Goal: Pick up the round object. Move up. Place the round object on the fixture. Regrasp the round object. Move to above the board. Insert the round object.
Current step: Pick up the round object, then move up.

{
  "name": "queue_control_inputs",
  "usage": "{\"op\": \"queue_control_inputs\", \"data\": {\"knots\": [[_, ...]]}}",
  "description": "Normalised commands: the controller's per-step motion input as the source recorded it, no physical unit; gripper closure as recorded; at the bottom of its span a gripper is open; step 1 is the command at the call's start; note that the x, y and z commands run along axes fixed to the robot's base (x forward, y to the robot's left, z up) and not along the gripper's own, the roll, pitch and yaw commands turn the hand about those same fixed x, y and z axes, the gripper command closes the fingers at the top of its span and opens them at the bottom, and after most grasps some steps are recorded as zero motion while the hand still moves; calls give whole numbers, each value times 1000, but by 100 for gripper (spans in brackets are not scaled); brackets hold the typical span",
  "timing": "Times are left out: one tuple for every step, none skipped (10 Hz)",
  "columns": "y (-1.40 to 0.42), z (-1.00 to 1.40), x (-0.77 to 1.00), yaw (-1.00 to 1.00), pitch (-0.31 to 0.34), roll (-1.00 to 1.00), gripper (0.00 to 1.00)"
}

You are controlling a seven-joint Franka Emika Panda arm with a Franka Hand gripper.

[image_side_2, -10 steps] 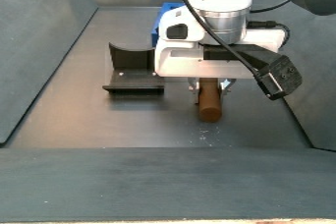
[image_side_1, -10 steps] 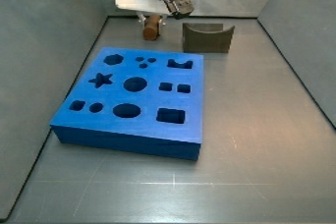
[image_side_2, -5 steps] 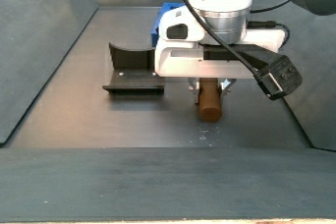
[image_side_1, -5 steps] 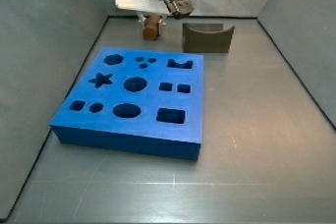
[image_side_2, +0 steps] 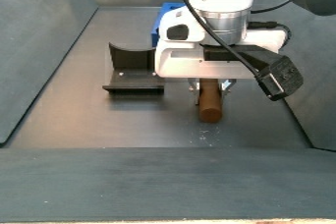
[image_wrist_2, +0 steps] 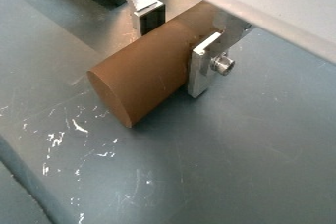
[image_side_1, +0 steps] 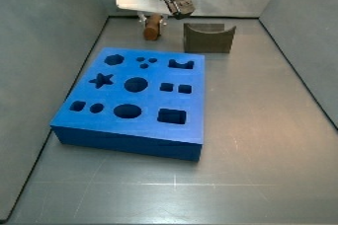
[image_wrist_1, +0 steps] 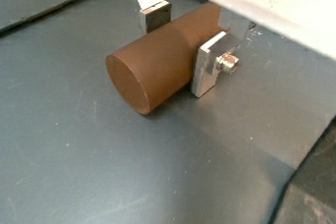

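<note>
A: Where is the gripper point(image_side_2: 210, 84) sitting, and what are the jaws doing?

B: It is hanging low over the grey floor point(image_side_1: 251, 120) at the far end of the enclosure, beyond the board point(image_side_1: 133, 100). The jaws are closing on the round object point(image_wrist_1: 164, 57): in both wrist views a silver finger point(image_wrist_1: 206, 65) is pressing flat against one side of the brown cylinder, and the other finger point(image_wrist_2: 148, 14) is showing against the opposite side, so the peg is being gripped across its width.

A: And how is the peg lying?

B: On its side, with one circular end point(image_wrist_2: 113, 92) facing the wrist cameras. In a side view it is sticking out below the white hand, down at the floor point(image_side_2: 207, 101); whether it is touching the floor I cannot tell.

A: Where are the other pieces?

B: The fixture point(image_side_1: 209, 37) is standing just beside the gripper point(image_side_1: 153, 24), apart from it, and near the far corner of the blue board. In a side view the fixture point(image_side_2: 132, 71) is showing its curved notch.

A: Any writing or labels?

B: None that I can read on the peg, the board or the fixture. The board's dark cut-outs are showing clearly: a star, circles, squares and a crown shape.
</note>
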Motion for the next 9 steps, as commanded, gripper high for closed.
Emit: {"op": "queue_control_inputs", "data": {"knots": [[0,0,0,0,0,0,100],[0,0,0,0,0,0,100],[0,0,0,0,0,0,100],[0,0,0,0,0,0,100],[0,0,0,0,0,0,100],[0,0,0,0,0,0,100],[0,0,0,0,0,0,100],[0,541,0,0,0,0,100],[-2,588,33,-30,-41,2,100]]}}
